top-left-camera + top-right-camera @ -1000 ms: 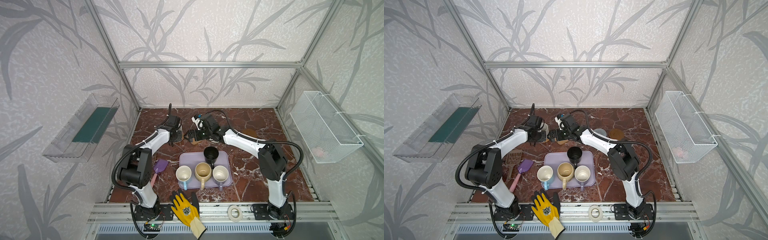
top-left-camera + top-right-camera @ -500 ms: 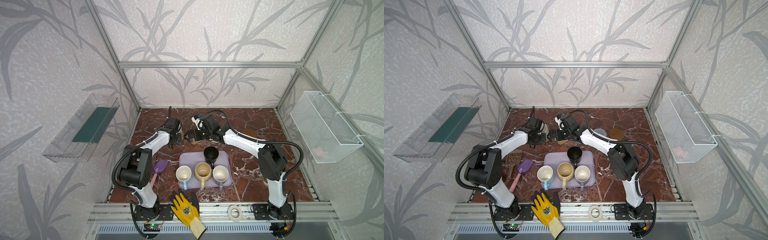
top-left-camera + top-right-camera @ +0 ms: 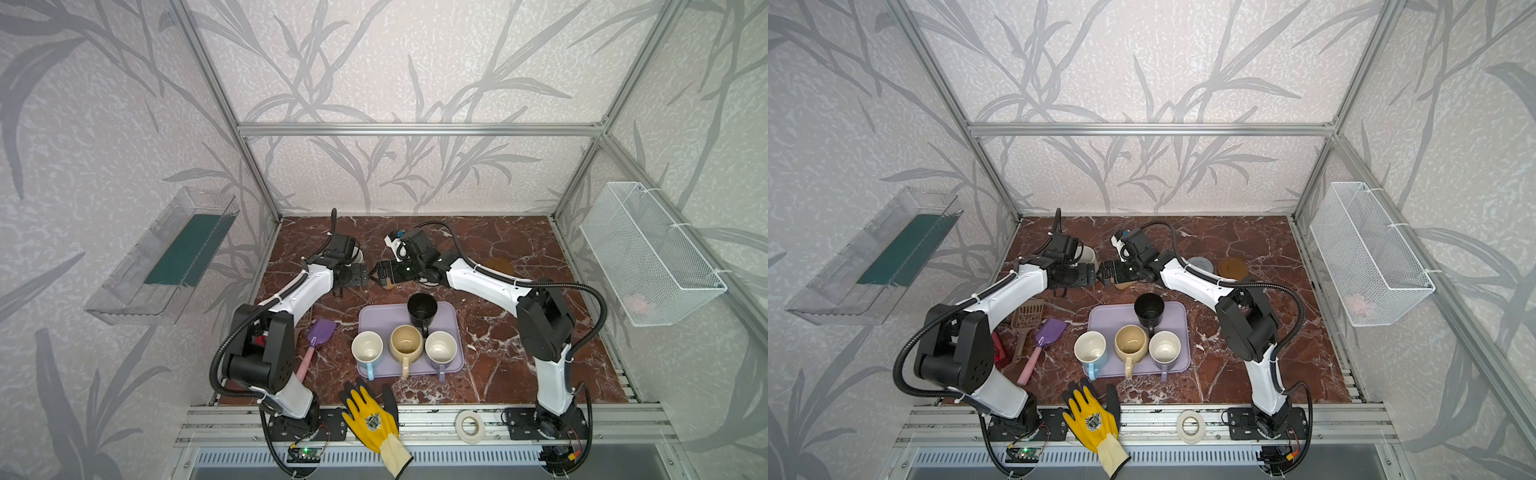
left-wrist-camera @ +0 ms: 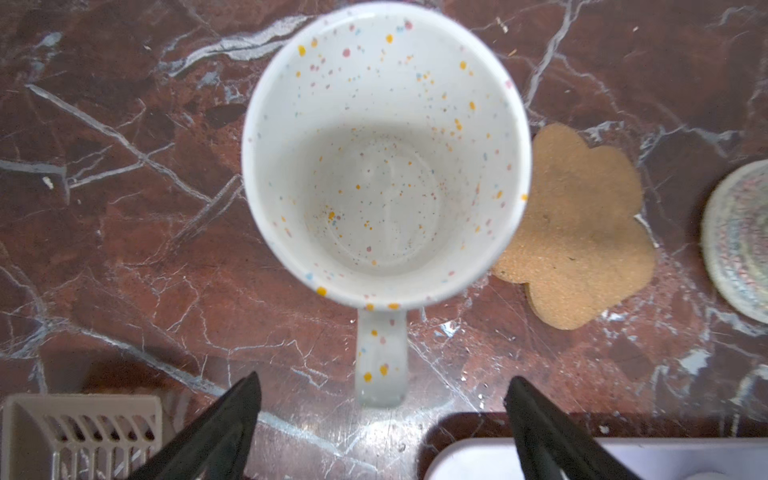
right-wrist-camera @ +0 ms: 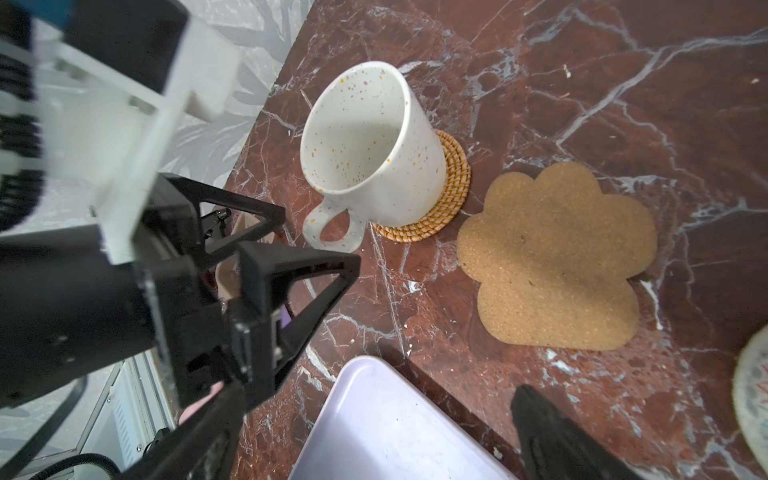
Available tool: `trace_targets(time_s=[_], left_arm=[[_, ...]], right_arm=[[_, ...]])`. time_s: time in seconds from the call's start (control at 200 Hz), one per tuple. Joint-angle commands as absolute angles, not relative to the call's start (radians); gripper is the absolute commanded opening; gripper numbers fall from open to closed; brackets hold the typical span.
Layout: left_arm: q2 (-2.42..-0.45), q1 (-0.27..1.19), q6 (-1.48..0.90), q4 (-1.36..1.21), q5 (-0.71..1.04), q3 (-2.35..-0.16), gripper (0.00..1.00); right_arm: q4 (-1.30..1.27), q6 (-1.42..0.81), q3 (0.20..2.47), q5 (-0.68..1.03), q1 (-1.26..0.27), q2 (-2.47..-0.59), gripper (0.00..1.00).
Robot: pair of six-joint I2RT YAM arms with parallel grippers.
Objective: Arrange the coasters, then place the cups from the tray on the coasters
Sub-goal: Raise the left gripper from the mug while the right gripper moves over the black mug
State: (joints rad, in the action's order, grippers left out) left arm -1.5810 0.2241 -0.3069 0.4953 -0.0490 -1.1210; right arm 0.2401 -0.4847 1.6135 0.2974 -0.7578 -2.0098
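White cup [image 5: 365, 145] on orange coaster [image 5: 453, 195], left fingers [image 4: 224, 424] and right fingers [image 5: 552, 436] wide; next, lift black cup [image 3: 422, 309] off tray [image 3: 378, 322].

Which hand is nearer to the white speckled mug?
Left. The left hand sits open just off the white mug handle; the right hand is open farther off, by the tray corner.

Lit evenly from above, shadows kept soft; edges are bent in both top views, white cup [image 4: 384, 153] rendered blurry close-up.
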Motion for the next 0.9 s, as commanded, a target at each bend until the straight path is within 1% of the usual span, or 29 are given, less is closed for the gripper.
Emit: trace_targets(time_s=[0.0,0.185,0.32,0.57,0.725,0.895], left_arm=[[-1.496,0.221,-0.329,0.521,-0.017,-1.105,0.99],[-1.383,0.22,-0.365,0.558,0.025,-1.101,0.99],[-1.272,0.221,-0.411,0.567,0.088,-1.075,0.99],[-1.131,0.225,-0.513,0.555,0.346,-1.021,0.99],[-1.103,0.239,-0.563,0.523,0.527,-0.97,0.98],[-1.086,0.3,-0.582,0.511,0.537,-0.909,0.98]], right_arm=[[0.274,-0.474,1.589,0.278,-0.758,-1.919,0.99],[0.267,-0.476,1.513,0.27,-0.769,-1.819,0.99],[0.3,-0.465,1.447,0.251,-0.778,-1.74,0.99],[0.445,-0.43,1.344,0.181,-0.788,-1.57,0.99],[0.517,-0.435,1.279,0.148,-0.79,-1.484,0.99],[0.583,-0.439,1.211,0.095,-0.792,-1.421,1.0]])
